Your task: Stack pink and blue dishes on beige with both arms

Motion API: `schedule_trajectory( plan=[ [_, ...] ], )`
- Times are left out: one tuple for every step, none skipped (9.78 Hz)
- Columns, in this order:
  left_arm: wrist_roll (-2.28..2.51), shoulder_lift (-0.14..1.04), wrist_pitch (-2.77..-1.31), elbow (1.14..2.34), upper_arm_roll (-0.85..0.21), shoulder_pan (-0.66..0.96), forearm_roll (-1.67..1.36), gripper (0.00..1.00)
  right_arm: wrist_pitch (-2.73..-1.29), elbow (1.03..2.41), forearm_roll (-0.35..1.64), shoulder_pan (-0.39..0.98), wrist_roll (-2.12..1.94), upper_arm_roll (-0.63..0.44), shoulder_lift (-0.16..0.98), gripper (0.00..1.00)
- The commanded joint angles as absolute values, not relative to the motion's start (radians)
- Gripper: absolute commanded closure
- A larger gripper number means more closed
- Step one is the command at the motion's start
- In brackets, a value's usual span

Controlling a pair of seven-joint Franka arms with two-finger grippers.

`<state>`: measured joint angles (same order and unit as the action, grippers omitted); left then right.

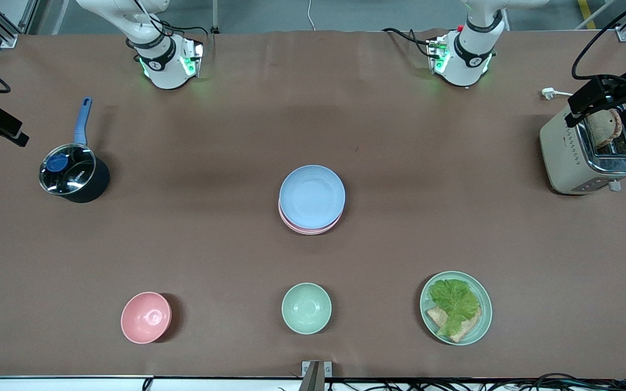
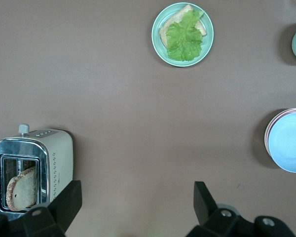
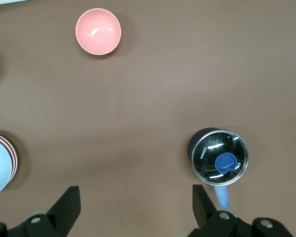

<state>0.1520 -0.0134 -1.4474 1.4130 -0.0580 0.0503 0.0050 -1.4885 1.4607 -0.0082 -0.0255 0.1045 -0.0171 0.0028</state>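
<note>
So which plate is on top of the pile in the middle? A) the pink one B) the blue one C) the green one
B: the blue plate lies on top, with the pink plate peeking out underneath it.

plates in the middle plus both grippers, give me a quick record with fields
stack top: blue plate
under it: pink plate, only its rim showing
beige plate: not visible; may lie beneath the stack, cannot tell
stack place: middle of the table, farther from the front camera than the mint-green bowl
left gripper: open, empty, over bare table beside the toaster
right gripper: open, empty, over bare table beside the lidded pot
contact with plates: none
</note>
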Motion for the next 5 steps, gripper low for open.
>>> schedule_trajectory(
  plan=[
    [0.129, -0.032, -1.451, 1.462, -0.06, 0.043, -0.009, 0.0, -1.473, 1.448, -0.008, -0.008, 0.095, -0.029, 0.014, 0.0],
    [0.091, -0.032, -1.445, 1.463, -0.06, 0.041, -0.009, 0.0, -1.473, 1.447, -0.008, -0.009, 0.092, -0.029, 0.015, 0.0],
    [0.086, -0.034, -1.442, 1.474, -0.06, 0.043, -0.009, 0.0, -1.474, 1.444, -0.008, -0.006, 0.089, -0.029, 0.015, 0.0],
    [0.086, -0.046, -1.442, 1.486, -0.058, 0.044, -0.011, 0.0, -1.474, 1.443, -0.014, -0.006, 0.083, -0.028, 0.015, 0.0],
    [0.086, -0.046, -1.442, 1.486, -0.058, 0.048, -0.011, 0.0, -1.473, 1.442, -0.02, -0.005, 0.075, -0.028, 0.015, 0.0]
  ],
)
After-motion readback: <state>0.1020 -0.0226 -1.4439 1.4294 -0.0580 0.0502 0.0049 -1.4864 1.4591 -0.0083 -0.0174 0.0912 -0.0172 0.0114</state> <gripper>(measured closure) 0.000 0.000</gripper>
